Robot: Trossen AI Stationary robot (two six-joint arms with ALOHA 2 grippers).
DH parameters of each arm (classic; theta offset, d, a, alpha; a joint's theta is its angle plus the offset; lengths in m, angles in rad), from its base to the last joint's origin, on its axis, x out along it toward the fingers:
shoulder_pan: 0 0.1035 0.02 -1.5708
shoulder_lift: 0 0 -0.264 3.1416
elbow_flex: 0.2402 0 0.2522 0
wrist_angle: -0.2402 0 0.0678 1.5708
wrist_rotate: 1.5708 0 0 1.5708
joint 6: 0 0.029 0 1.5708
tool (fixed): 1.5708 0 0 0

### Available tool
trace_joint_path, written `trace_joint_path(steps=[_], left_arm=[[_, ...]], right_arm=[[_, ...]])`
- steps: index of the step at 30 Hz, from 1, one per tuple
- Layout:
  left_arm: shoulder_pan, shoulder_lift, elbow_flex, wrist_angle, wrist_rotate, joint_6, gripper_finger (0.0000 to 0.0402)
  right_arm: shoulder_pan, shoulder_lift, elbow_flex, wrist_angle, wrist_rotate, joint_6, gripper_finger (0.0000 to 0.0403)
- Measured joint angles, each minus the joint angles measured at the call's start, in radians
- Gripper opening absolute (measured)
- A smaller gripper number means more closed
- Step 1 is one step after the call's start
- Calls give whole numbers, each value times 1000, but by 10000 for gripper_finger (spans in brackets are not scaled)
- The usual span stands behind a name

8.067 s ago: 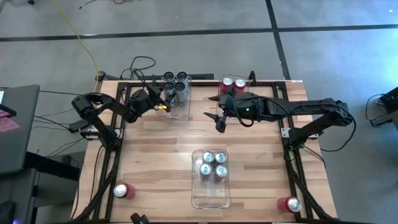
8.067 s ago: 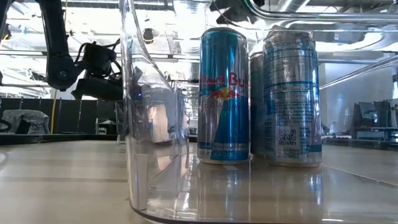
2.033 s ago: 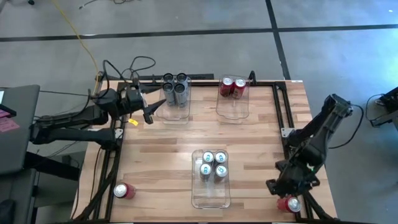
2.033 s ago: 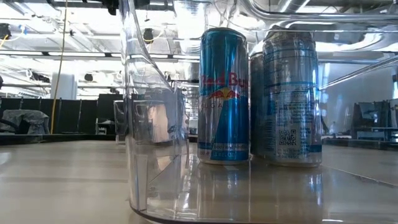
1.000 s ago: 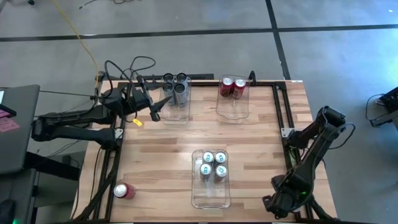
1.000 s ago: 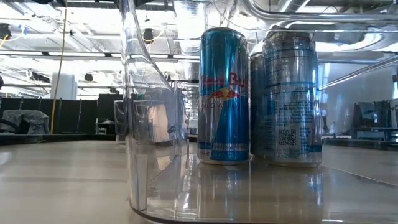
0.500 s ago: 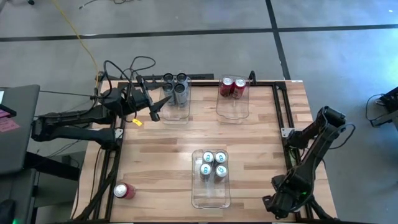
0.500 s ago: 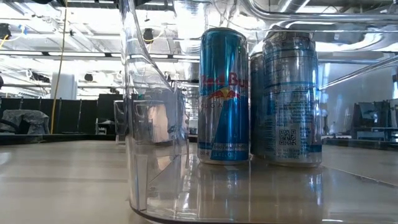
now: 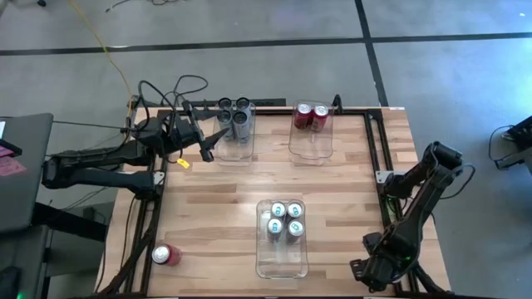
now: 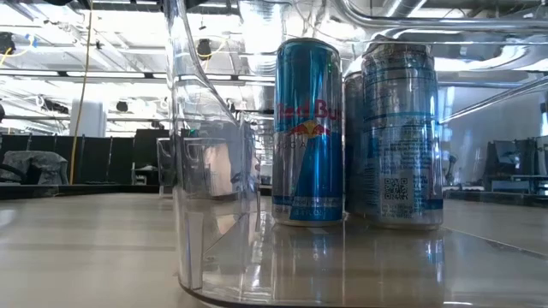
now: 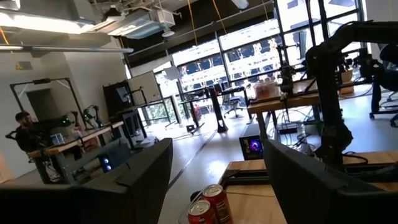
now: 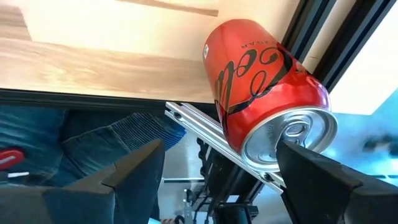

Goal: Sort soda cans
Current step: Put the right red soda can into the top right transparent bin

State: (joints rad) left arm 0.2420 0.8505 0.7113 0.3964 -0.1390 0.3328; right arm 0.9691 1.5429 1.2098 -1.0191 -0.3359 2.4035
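Our right claw (image 12: 214, 165) sits low at the table's (image 9: 208, 199) near right corner, its fingers spread wide near a red can (image 12: 264, 115) standing upright by the frame rail; we cannot tell whether the pads touch it. Our left claw (image 9: 208, 153) hangs just beside the far-left bin (image 9: 235, 149), fingers parted and holding nothing. That bin carries four grey cans (image 9: 234, 115) standing upright at its far end. In the far-right bin (image 9: 311, 141) we see two red cans (image 9: 312, 115), also visible past the left claw's fingers. A third bin (image 9: 282, 253) near the middle front holds four silver-blue cans (image 9: 283, 219), upright and close together. One more red can (image 9: 166, 254) stands upright by the near left corner, well apart from the bins.
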Motion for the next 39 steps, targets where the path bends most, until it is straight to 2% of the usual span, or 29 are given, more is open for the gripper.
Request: trace_joint_path(steps=[10, 18, 27, 31, 34, 39], left_arm=[[0, 0, 0, 5, 0, -3, 249], [0, 0, 0, 7, 0, -3, 249], [0, 0, 0, 7, 0, -3, 249], [0, -1, 0, 6, 0, -3, 249], [0, 0, 0, 7, 0, -3, 249], [0, 0, 0, 6, 0, -3, 249]], right_arm=[[-9, -2, 2, -66, 44, -31, 328], [-76, -3, 3, -87, 67, -145, 328], [-163, 3, -4, -112, 191, -287, 328], [-203, 4, -2, -194, 215, -318, 328], [-216, 1, 52, -292, 272, -315, 328], [-176, 1, 149, -330, 222, -315, 328]])
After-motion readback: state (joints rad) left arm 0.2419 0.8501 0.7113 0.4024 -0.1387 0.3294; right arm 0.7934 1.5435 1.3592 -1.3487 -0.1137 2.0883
